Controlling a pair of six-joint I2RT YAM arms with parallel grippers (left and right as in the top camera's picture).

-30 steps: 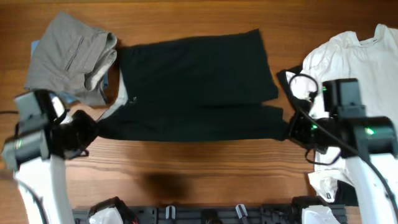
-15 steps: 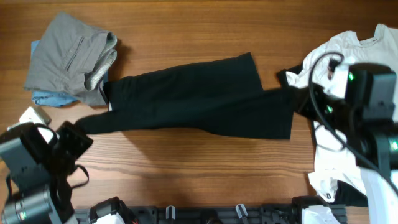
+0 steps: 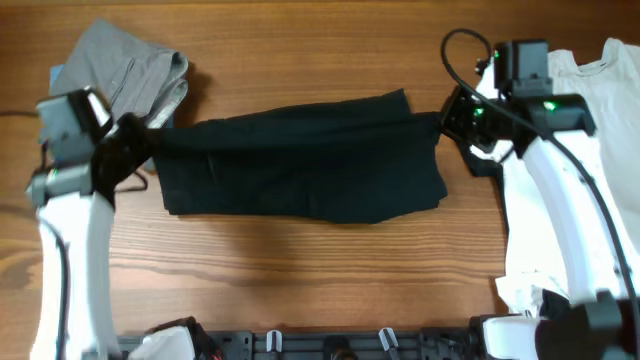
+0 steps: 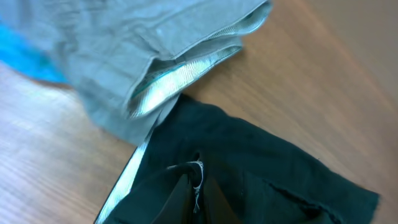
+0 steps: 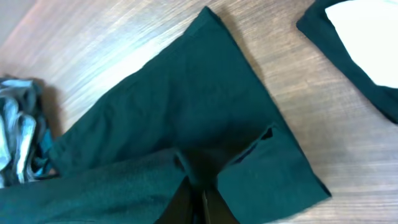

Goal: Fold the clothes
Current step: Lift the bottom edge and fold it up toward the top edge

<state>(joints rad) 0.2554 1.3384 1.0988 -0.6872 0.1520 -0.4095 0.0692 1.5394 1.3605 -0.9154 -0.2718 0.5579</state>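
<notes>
Centre of overhead frame: black garment (image 3: pixel 300 165) on wooden table (image 3: pixel 300 280), spread left to right, upper edge stretched between both grippers. Left gripper (image 3: pixel 143 150) at garment's upper-left corner, clenched on black fabric. Wrist view shows pinch, with pale grey inner edge (image 4: pixel 121 186) just beside it. Right gripper (image 3: pixel 447 118) at upper-right corner, likewise clamped on black fabric. Grey garment (image 3: pixel 120 75) crumpled in upper left, touching black one, lying over blue piece (image 4: pixel 31 62). White T-shirt (image 3: pixel 600 90) at right edge, partly under right arm.
</notes>
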